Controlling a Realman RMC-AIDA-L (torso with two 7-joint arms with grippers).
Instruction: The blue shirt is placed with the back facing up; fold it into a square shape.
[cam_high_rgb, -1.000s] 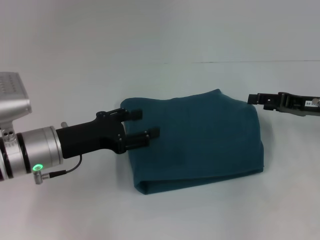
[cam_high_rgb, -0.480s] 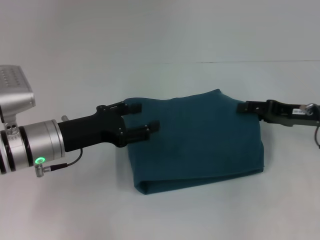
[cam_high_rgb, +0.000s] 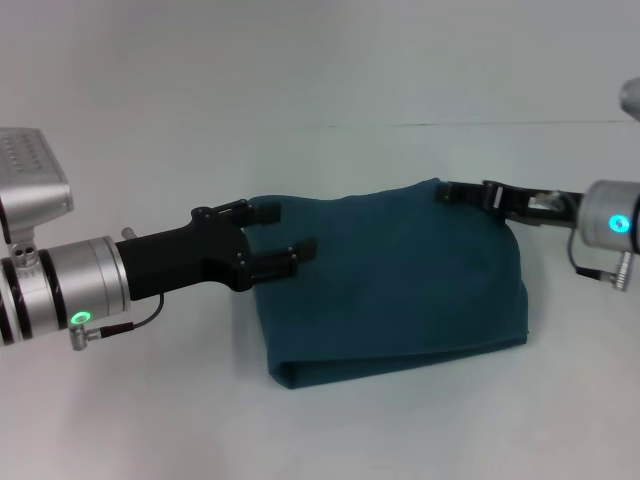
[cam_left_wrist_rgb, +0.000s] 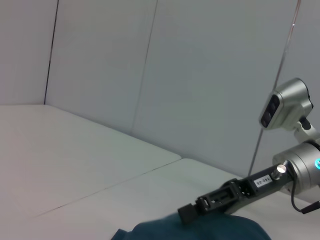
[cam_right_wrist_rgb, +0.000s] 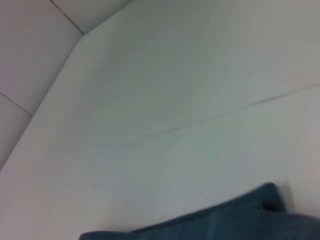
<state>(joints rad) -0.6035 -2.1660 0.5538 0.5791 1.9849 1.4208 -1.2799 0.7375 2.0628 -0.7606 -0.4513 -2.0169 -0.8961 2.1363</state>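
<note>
Folded blue shirt (cam_high_rgb: 395, 285) between hands

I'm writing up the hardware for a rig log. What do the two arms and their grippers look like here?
Both arms end in silver cylindrical wrist sections. The left gripper is matte black with two slim fingers; its wrist bears a green light ring, a thin black cable and a silver boxy camera housing. The right gripper is black and narrow, carries a white label, and its wrist glows blue with a thin cable looping below.
</note>
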